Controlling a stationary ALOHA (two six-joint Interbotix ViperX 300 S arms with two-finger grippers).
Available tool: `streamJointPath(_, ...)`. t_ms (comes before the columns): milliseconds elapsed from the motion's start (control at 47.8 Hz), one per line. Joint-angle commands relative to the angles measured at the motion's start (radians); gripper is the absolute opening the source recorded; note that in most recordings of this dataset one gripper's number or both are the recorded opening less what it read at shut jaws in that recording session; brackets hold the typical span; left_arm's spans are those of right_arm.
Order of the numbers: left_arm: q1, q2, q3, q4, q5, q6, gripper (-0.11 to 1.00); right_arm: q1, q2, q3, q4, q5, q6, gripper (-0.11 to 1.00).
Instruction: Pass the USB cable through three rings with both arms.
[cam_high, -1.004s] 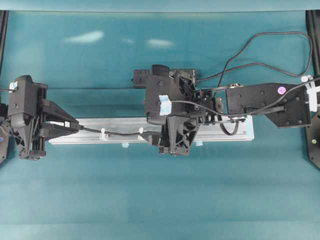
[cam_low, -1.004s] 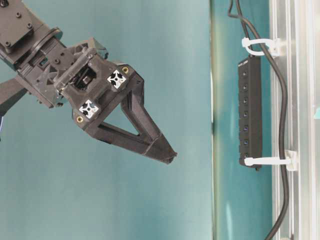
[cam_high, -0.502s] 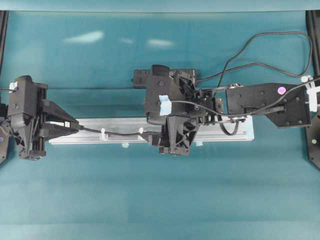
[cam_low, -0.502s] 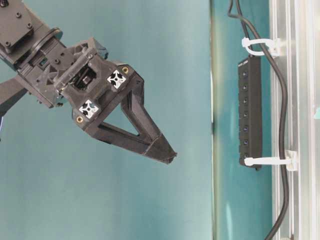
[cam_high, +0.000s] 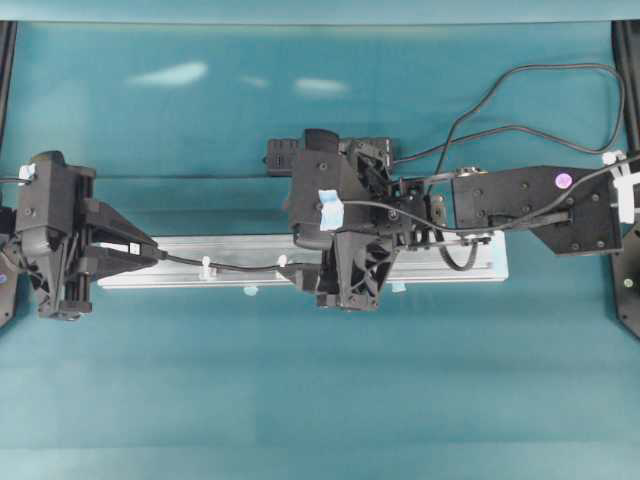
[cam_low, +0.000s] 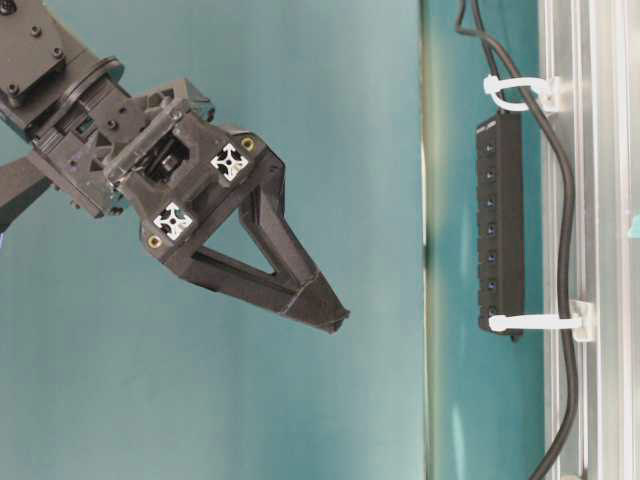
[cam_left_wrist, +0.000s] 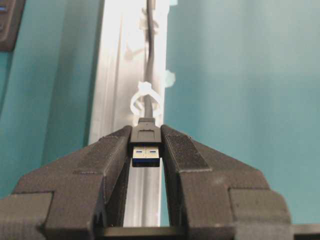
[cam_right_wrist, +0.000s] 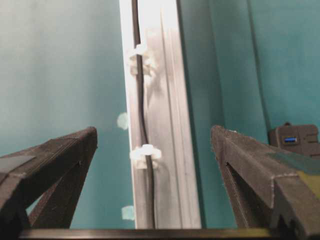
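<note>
Left wrist: USB cable (cam_left_wrist: 146, 142) between left hand (cam_left_wrist: 146, 150) fingers.

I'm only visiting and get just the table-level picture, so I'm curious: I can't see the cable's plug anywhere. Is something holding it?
Observer: Yes. The left gripper is shut on the USB plug, just past a ring.
Operator: And the claw hanging in my picture?
Observer: That looks like the right gripper. Its wrist view shows the jaws wide open and holding nothing, above the rail.
Operator: Is the cable threaded there?
Observer: Yes, the USB cable runs through both loops in that view.
</note>
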Motion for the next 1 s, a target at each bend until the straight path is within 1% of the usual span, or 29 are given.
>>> streamJointPath(0,-0.005,-0.002,-0.025,0.006,-0.012,0.020,0.24,0.002,-0.021,-0.012,-0.002,-0.008,0.005,0.79)
streamJointPath(188,-0.008,-0.002,-0.025,0.006,-0.011,0.126,0.24,0.002,-0.020,-0.012,-0.002,-0.008,0.005,0.79)
streamJointPath(272,-0.008,-0.002,-0.025,0.008,-0.009,0.158,0.24,0.002,-0.020,-0.012,-0.002,-0.008,0.005,0.79)
streamJointPath(376,-0.008,-0.002,-0.023,0.008,-0.005,0.181,0.24,0.002,-0.020,-0.012,-0.002,-0.008,0.005,0.79)
streamJointPath(502,-0.008,-0.002,-0.023,0.008,-0.005,0.193,0.24,0.002,-0.020,-0.012,-0.002,-0.008,0.005,0.79)
streamJointPath(753,-0.008,0.000,-0.023,0.008,-0.005,0.193,0.24,0.002,-0.018,-0.011,-0.002,-0.008,0.005,0.79)
streamJointPath(878,-0.008,-0.002,-0.025,0.008,-0.011,0.176,0.24,0.002,-0.020,-0.012,-0.002,-0.008,0.005,0.79)
streamJointPath(983,-0.008,0.000,-0.034,0.008,-0.017,0.147,0.24,0.002,-0.018,-0.012,-0.002,-0.008,0.006,0.79)
